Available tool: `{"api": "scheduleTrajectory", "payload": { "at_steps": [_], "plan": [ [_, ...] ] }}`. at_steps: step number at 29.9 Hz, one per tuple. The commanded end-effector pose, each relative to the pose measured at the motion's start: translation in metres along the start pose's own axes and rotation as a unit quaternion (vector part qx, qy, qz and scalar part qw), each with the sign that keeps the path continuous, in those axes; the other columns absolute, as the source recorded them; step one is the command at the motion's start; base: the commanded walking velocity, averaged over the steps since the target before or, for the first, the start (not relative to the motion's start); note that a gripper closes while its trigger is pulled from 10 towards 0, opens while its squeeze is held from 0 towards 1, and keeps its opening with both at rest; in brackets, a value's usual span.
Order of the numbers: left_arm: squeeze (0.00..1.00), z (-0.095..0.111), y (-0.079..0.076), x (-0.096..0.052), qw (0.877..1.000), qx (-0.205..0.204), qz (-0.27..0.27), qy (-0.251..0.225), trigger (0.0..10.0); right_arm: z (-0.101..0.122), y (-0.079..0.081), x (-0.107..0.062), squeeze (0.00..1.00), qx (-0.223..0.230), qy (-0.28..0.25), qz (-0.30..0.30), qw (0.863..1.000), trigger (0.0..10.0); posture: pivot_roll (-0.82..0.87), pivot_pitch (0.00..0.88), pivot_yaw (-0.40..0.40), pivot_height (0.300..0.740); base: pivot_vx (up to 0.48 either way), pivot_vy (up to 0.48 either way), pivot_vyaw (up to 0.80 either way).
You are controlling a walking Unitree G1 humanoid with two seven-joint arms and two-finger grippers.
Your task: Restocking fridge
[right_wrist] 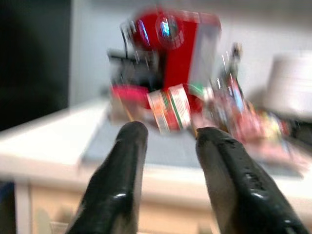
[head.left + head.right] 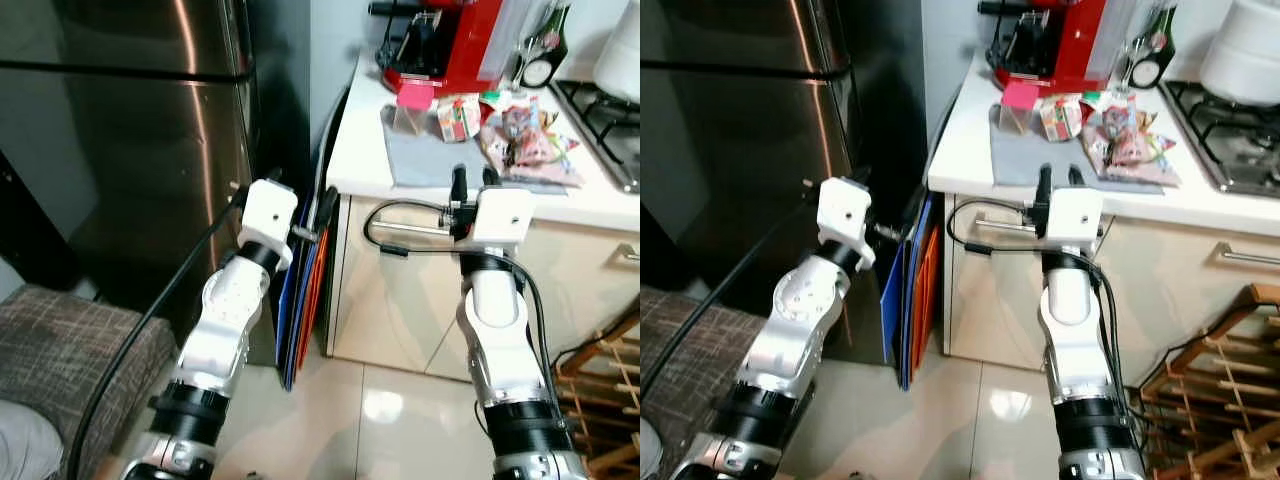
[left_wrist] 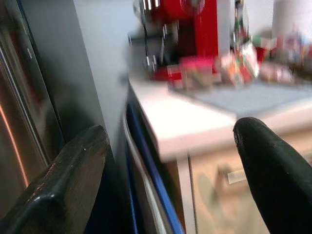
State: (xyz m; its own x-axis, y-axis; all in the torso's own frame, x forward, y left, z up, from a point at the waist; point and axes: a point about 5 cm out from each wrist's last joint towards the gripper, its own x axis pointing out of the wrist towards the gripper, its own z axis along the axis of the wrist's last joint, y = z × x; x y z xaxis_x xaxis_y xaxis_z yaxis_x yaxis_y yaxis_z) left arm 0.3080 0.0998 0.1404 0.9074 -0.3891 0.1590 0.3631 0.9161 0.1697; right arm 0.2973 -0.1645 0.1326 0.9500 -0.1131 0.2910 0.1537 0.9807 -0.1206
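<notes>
Right tool point(image 2: 474, 180) fingers apart, empty, centre frame at white table point(image 2: 360, 150) edge, below small red-green juice carton point(image 2: 458, 118). Left tool point(image 3: 170, 165) spread wide beside stainless steel fridge point(image 2: 130, 150), left.

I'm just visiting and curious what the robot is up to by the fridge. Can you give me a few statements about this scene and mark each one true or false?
1. The fridge door is open. False: it is shut.
2. The right gripper holds a small carton. False: its fingers are open and hold nothing; the carton stands on the counter.
3. A red coffee machine stands at the back of the counter. True.
4. Flat blue and orange boards are tucked upright between the fridge and the counter cabinet. True.
5. The left gripper is shut on the fridge handle. False: its fingers are open, near the boards.
</notes>
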Motion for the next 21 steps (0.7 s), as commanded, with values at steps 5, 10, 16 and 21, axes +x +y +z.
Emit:
{"api": "scheduleTrajectory", "payload": {
  "at_steps": [5,10,16,21],
  "plan": [
    [0.0,-0.01,-0.003,-0.024,1.0,-0.01,-0.017,0.023,10.0,-0.005,-0.015,-0.024,1.0,-0.007,0.014,-0.015,1.0,10.0,-0.06,0.0,0.02,0.74,0.0,0.0,0.0],
    [0.0,-0.011,0.008,-0.028,1.0,-0.022,0.014,0.016,10.0,-0.014,-0.014,-0.031,1.0,-0.005,0.044,-0.008,0.999,10.0,-0.06,0.0,0.016,0.74,0.0,0.0,0.0],
    [0.0,-0.019,0.01,-0.03,0.999,-0.016,0.017,0.034,10.0,-0.017,-0.008,-0.032,1.0,0.004,0.059,0.001,0.998,10.0,-0.07,0.0,0.021,0.74,0.0,0.0,-0.65],
    [0.0,-0.021,0.016,-0.031,0.999,-0.015,0.028,0.041,10.0,-0.024,0.0,-0.033,1.0,-0.004,0.075,0.035,0.997,10.0,-0.07,0.0,0.019,0.74,0.0,0.0,-0.44]
  ]
}}
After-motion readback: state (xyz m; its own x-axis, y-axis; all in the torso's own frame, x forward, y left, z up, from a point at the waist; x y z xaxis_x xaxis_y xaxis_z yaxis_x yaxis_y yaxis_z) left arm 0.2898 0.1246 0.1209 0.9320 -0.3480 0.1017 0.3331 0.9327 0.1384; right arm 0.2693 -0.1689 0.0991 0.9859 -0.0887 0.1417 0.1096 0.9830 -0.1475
